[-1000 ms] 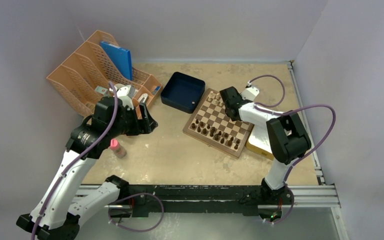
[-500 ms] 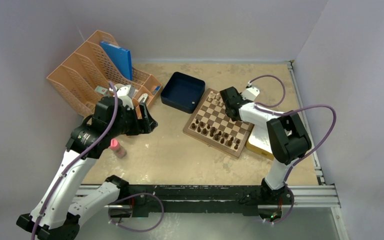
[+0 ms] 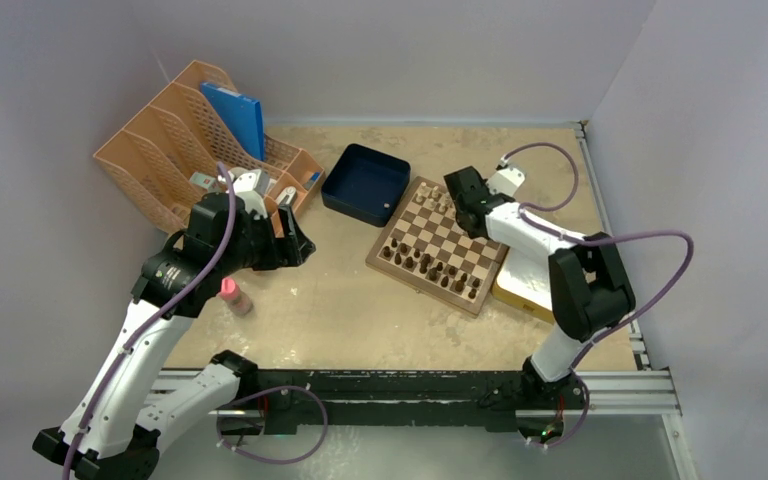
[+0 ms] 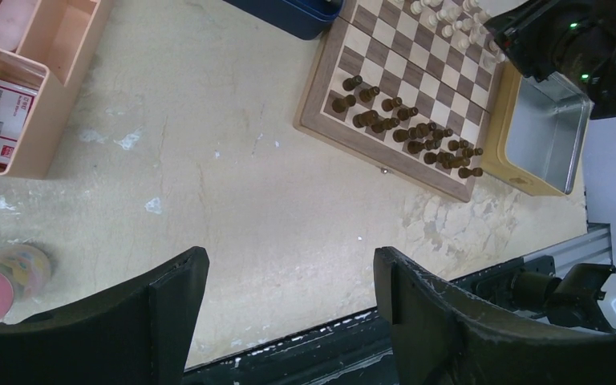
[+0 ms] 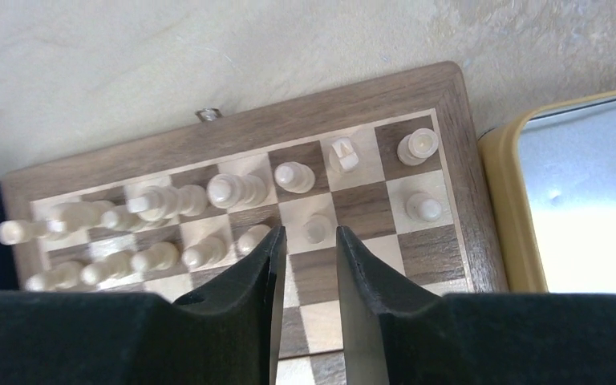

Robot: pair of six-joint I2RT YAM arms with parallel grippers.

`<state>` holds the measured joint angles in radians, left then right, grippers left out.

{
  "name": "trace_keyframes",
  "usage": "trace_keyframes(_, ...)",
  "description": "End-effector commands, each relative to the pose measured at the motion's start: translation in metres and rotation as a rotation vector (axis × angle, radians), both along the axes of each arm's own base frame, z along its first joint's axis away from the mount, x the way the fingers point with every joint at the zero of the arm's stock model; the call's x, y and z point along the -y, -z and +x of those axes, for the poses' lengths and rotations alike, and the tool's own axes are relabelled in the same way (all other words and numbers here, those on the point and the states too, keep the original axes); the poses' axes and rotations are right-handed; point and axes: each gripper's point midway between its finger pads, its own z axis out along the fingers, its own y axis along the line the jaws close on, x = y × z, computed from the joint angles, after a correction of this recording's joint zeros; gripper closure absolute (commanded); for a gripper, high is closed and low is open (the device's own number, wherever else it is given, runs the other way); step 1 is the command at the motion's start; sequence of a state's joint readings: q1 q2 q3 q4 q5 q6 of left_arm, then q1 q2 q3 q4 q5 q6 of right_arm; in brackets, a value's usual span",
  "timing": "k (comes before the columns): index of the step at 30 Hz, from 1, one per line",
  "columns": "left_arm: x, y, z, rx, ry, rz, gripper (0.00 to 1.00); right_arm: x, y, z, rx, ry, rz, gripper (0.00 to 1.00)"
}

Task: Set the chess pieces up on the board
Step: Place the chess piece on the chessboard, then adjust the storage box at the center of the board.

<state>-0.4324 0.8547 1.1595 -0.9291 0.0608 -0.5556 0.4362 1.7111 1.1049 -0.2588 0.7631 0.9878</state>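
Above the board's (image 3: 440,235) upper rows, right of centre in the top view: right pincer (image 5: 309,234) narrowed to a slit, gripping nothing, cream chess pieces (image 5: 226,190) beside its tips. At left, over the counter (image 4: 233,184): left pincer (image 4: 289,255) wide apart.

The beige tabletop (image 3: 340,300) bears an orange mesh file rack (image 3: 175,150) far left, a pink-capped bottle (image 3: 235,296) near left, a dark blue square tray (image 3: 355,212) far centre, and a checkered wooden chessboard (image 3: 440,240) and a yellow-rimmed metal tray (image 3: 518,292) right.

Pale lilac walls (image 3: 410,50) enclose a scuffed beige tabletop (image 3: 340,300) under even light.
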Motion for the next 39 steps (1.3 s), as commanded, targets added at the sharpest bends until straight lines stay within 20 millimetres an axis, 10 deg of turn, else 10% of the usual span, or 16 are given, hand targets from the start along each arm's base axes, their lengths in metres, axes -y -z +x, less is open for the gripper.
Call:
trace_keyframes(1,-0.002,-0.014,0.008,0.079,-0.007,0.0,0.25,-0.003,-0.063,0.004,0.086,-0.018,0.038,0.68)
trace_keyframes(7,-0.001,-0.004,0.011,0.088,-0.004,0.004,0.25,-0.057,-0.12,0.026,0.171,-0.346,0.09,0.67)
trace_keyframes(16,-0.009,-0.006,0.01,0.135,0.018,0.061,0.26,-0.176,-0.124,0.051,0.161,-0.782,0.134,0.67)
trace_keyframes(24,-0.012,-0.004,0.009,0.159,0.014,0.07,0.27,-0.213,-0.083,0.076,0.035,-0.726,0.11,0.64)
trace_keyframes(39,-0.029,0.007,0.016,0.169,-0.039,0.163,0.28,-0.296,-0.033,0.081,-0.026,-1.17,-0.005,0.65)
